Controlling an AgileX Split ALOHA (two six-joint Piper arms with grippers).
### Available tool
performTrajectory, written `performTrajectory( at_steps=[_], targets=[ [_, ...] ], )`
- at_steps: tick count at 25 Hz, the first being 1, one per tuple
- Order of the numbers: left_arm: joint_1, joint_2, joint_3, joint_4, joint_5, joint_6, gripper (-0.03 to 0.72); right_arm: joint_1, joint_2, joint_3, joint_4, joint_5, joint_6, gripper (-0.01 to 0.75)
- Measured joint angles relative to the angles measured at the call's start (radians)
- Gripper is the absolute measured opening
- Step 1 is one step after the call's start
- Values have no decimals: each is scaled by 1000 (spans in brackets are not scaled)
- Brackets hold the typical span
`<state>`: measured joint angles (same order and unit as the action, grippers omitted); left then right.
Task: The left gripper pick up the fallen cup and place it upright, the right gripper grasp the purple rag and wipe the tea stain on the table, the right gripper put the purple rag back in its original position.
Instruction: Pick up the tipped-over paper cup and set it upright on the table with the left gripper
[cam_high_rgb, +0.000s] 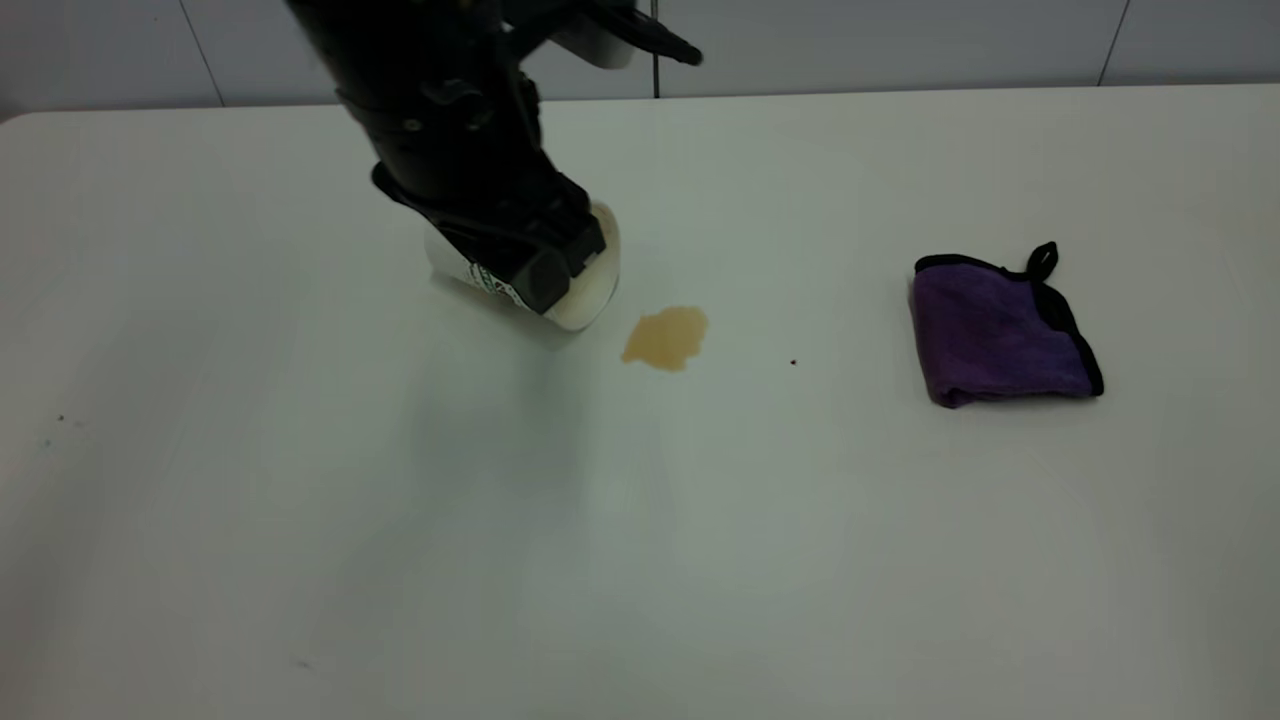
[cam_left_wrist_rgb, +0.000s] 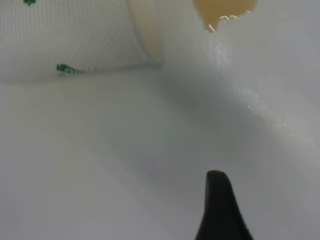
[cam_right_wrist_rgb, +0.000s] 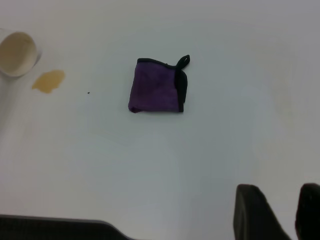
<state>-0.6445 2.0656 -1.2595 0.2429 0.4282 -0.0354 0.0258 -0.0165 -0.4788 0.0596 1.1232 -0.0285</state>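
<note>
- Here the left gripper (cam_high_rgb: 545, 262) is down over the cup (cam_high_rgb: 590, 290), which lies on its side on the table (cam_high_rgb: 400, 520) with its mouth turned toward the tea stain (cam_high_rgb: 666, 337).
- From the outside camera the black hand covers most of the cup; its fingers are open, not clenched on it.
- The stain sits just beside the cup's rim, not touching it, with a tiny black speck (cam_high_rgb: 793, 362) farther toward the rag.
- The purple rag (cam_high_rgb: 1000, 330) lies folded, well apart from the cup and stain, its black loop pointing away.
- The right gripper (cam_right_wrist_rgb: 280, 212) hangs above the table, away from the rag, its two fingers parted and holding nothing.
</note>
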Motion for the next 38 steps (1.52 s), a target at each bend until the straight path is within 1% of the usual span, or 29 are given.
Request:
performTrajectory(
  at_steps=[3,7,9,11,14,17,20,30,34,38],
  targets=[
    [-45,100,-126,192,79,-160,530,0,0,0,0,0,0,243],
    [-94,219,-272,464,171,-437,530,0,0,0,0,0,0,243],
    [-111,268,-329,562,202,-537,530,0,0,0,0,0,0,243],
    [-125,318,-382,630,213,-588,530,0,0,0,0,0,0,243],
    [-137,380,-445,683,239,-625,530,0,0,0,0,0,0,243],
    [-141,428,-495,711,301,-655,530,0,0,0,0,0,0,243],
    [-141,450,-512,729,353,-668,530,0,0,0,0,0,0,243],
    [-141,522,-513,876,370,-773,524,0,0,0,0,0,0,243],
    [-141,551,-513,941,411,-846,502,0,0,0,0,0,0,243],
    [-141,570,-514,1012,420,-894,469,0,0,0,0,0,0,243]
  ],
)
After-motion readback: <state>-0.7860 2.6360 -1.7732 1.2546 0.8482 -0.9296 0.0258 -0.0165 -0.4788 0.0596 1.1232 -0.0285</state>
